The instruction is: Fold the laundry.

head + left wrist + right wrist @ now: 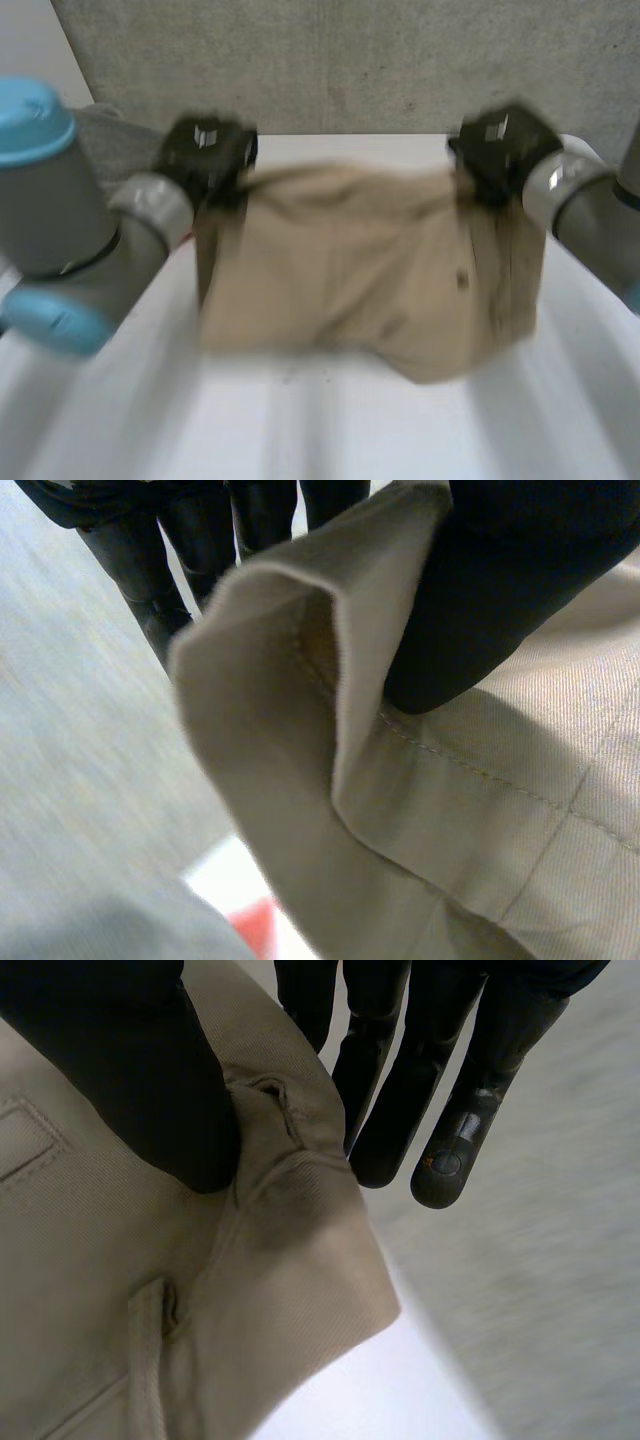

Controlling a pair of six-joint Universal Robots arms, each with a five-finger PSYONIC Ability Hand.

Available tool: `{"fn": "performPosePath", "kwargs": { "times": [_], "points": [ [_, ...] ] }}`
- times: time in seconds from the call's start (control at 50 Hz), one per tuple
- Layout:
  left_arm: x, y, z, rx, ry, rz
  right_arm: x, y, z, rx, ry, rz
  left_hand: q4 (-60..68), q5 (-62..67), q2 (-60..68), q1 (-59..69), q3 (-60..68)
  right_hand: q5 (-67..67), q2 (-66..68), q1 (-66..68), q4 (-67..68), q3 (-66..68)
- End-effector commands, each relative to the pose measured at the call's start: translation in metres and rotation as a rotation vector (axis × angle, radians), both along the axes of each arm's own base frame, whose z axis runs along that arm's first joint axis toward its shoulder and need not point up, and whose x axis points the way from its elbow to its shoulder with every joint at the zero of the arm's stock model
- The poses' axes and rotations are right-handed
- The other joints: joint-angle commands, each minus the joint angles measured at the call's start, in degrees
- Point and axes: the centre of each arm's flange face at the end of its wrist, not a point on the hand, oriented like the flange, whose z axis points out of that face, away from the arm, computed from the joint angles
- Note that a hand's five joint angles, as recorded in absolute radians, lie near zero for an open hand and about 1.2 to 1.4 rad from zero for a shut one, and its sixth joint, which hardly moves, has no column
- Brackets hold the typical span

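Both arms reach forward and are raised to about the same height. The left hand is at the upper left corner of the tan garment and the right hand at its upper right corner. The top edge sags slightly between the two hands; the rest of the cloth hangs down from them, lower edge over the white table; contact with the table cannot be told. Left wrist view: the left thumb presses down on the outer face of the garment just inside a folded hem, beside a stitched seam; the left fingers run straight behind the fold, so the corner is pinched between thumb and fingers. Right wrist view: the right thumb bears on the cloth at a bunched seam, and the right fingers extend straight past the garment's edge on its far side, the corner pinched between them. A grey wall stands beyond the garment.
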Motion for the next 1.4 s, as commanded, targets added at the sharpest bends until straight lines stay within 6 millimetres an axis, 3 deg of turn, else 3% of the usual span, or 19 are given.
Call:
{"fn": "performPosePath", "kwargs": {
  "times": [0.02, 0.14, 0.24, 0.3, 0.38, 0.4, 0.46, 0.48, 0.56, 0.6, 0.64, 0.7, 0.76, 0.92, 1.0, 1.06, 1.14, 1.28, 1.4],
  "points": [
    [-0.026, -0.058, 0.106, -0.517, 0.253, 0.052, 0.011, -0.057, 0.08, -0.539, -0.415, -0.123, 11.17, 14.2, 11.26, 12.87, 11.68, 14.92, 12.47, 19.81, 12.07, 12.18],
    [-0.026, -0.046, 0.129, -0.636, 0.329, 0.047, 0.009, -0.049, 0.093, -0.599, -0.442, -0.111, 11.17, 14.2, 11.26, 12.87, 11.68, 14.92, 12.47, 19.81, 12.07, 12.18],
    [-0.02, -0.034, 0.101, -0.537, 0.27, 0.042, 0.007, -0.035, 0.064, -0.413, -0.338, -0.07, 11.17, 14.2, 11.26, 12.87, 11.68, 14.92, 12.47, 19.81, 12.07, 12.18],
    [-0.017, -0.03, 0.063, -0.418, 0.204, 0.041, 0.005, -0.028, 0.043, -0.288, -0.274, -0.052, 11.17, 14.2, 11.26, 12.87, 11.68, 14.92, 12.47, 19.81, 12.07, 12.18],
    [-0.012, -0.022, 0.015, -0.256, 0.111, 0.039, 0.003, -0.011, -0.007, -0.007, -0.128, -0.027, 11.17, 14.2, 11.26, 12.87, 11.68, 14.92, 12.47, 19.81, 12.07, 12.18],
    [-0.011, -0.019, -0.006, -0.189, 0.07, 0.033, 0.002, -0.004, -0.033, 0.104, -0.049, -0.02, 11.17, 14.2, 11.26, 12.87, 11.68, 14.92, 12.47, 19.81, 12.07, 12.18],
    [-0.011, -0.017, -0.046, -0.073, -0.003, 0.03, 0.0, 0.006, -0.077, 0.275, 0.109, -0.004, 11.17, 14.2, 11.26, 12.87, 11.68, 14.92, 12.47, 19.81, 12.07, 12.18],
    [-0.011, -0.016, -0.071, 0.002, -0.046, 0.026, -0.001, 0.007, -0.085, 0.299, 0.133, -0.001, 11.17, 14.2, 11.26, 12.87, 11.68, 14.92, 12.47, 19.81, 12.07, 12.18],
    [-0.011, -0.016, -0.109, 0.127, -0.116, 0.027, 0.0, 0.004, -0.11, 0.344, 0.158, -0.005, 11.17, 14.2, 11.26, 12.87, 11.68, 14.92, 12.47, 19.81, 12.07, 12.18],
    [-0.012, -0.016, -0.111, 0.141, -0.123, 0.02, 0.0, 0.001, -0.114, 0.343, 0.139, -0.015, 2.87, 5.89, 2.96, 4.56, 3.37, 14.92, 12.47, 19.81, 12.07, 12.18],
    [-0.013, -0.018, -0.109, 0.137, -0.121, 0.017, 0.0, -0.001, -0.117, 0.348, 0.099, -0.032, -23.63, -20.6, -23.54, -21.93, -23.12, 14.92, 12.47, 19.81, 12.07, 12.18],
    [-0.013, -0.017, -0.104, 0.128, -0.111, 0.02, -0.002, -0.003, -0.117, 0.36, 0.035, -0.062, -32.83, -29.81, -32.74, -31.14, -32.33, 14.92, 12.47, 19.81, 12.07, 12.18],
    [-0.011, -0.013, -0.083, 0.091, -0.085, 0.023, -0.003, -0.002, -0.116, 0.366, -0.009, -0.076, -42.94, -39.92, -42.85, -41.25, -42.44, 14.92, 12.47, 19.81, 12.07, 12.18],
    [0.01, 0.026, -0.056, 0.071, -0.081, 0.021, -0.005, 0.002, -0.113, 0.346, -0.079, -0.097, -40.28, -37.26, -40.19, -38.59, -39.78, 14.92, 12.47, 19.81, 12.07, 12.18],
    [0.024, 0.059, -0.049, 0.075, -0.087, 0.005, -0.005, 0.002, -0.113, 0.343, -0.081, -0.099, -31.57, -28.54, -31.47, -29.87, -31.06, 14.92, 12.47, 19.81, 12.07, 12.18],
    [0.026, 0.073, -0.053, 0.094, -0.099, -0.011, -0.005, 0.001, -0.118, 0.354, -0.076, -0.1, -27.18, -24.15, -27.08, -25.48, -26.67, 14.92, 12.47, 19.81, 12.07, 12.18],
    [0.029, 0.094, -0.076, 0.184, -0.156, -0.04, -0.003, 0.002, -0.122, 0.362, -0.073, -0.095, -17.91, -14.88, -17.82, -16.21, -17.4, 14.92, 12.47, 19.81, 12.07, 12.18],
    [0.027, 0.085, -0.108, 0.27, -0.208, -0.032, -0.002, 0.004, -0.122, 0.365, -0.071, -0.091, -28.8, -25.78, -28.71, -27.11, -28.3, 14.92, 12.47, 19.81, 12.07, 12.18],
    [0.019, 0.051, -0.121, 0.257, -0.198, 0.006, -0.003, 0.006, -0.125, 0.375, -0.066, -0.092, -31.53, -28.51, -31.44, -29.84, -31.03, 14.92, 12.47, 19.81, 12.07, 12.18]
  ]
}}
